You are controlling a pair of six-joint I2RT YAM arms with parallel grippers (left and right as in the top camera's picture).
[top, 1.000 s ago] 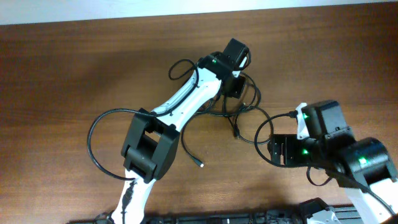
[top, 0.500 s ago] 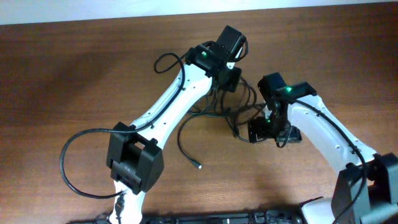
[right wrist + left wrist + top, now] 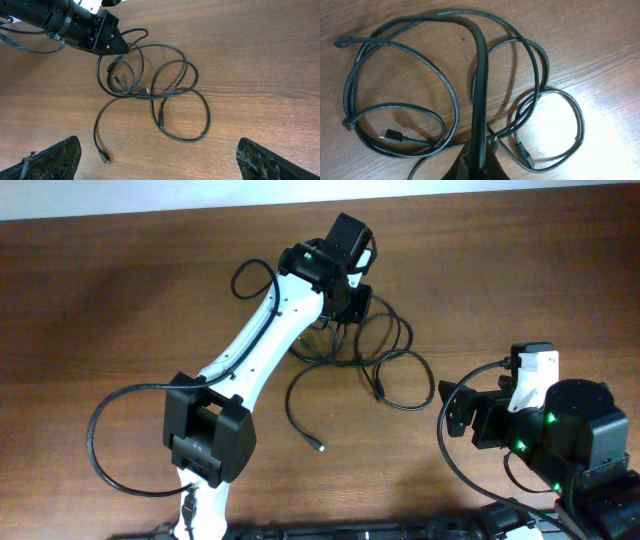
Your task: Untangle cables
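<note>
Overhead first: where are the cables (image 3: 160, 96)?

Me: On the desk (image 3: 100, 300), toward its far edge and about mid-width, right below my left fingers (image 3: 477, 161). My right fingers (image 3: 465, 415) hang well apart from them, nearer the front and off to the right.

Asker: How do they look?

Me: Thin black cords, lying in several wide loops that cross over one another. The plugs (image 3: 319, 446) are small. One sits at the end of a tail that trails toward the front, and its tip glints like metal. In the left wrist view another plug lies inside a loop at the left, and a third sits near the bottom right. Where the cords cross I cannot tell which strand runs over which.

Asker: And your fingers?

Me: The left pair is pressed together on one strand, which rises out of the pile. The right pair stands wide apart, holding nothing. In the right wrist view one finger shows in each bottom corner, with the whole tangle visible between them.

Asker: Room to move?

Me: Bare wood lies left of the loops and between the loops and my right fingers. The far edge runs well behind the pile, with a pale strip beyond it. My left arm (image 3: 270, 330) slants across the middle.
</note>
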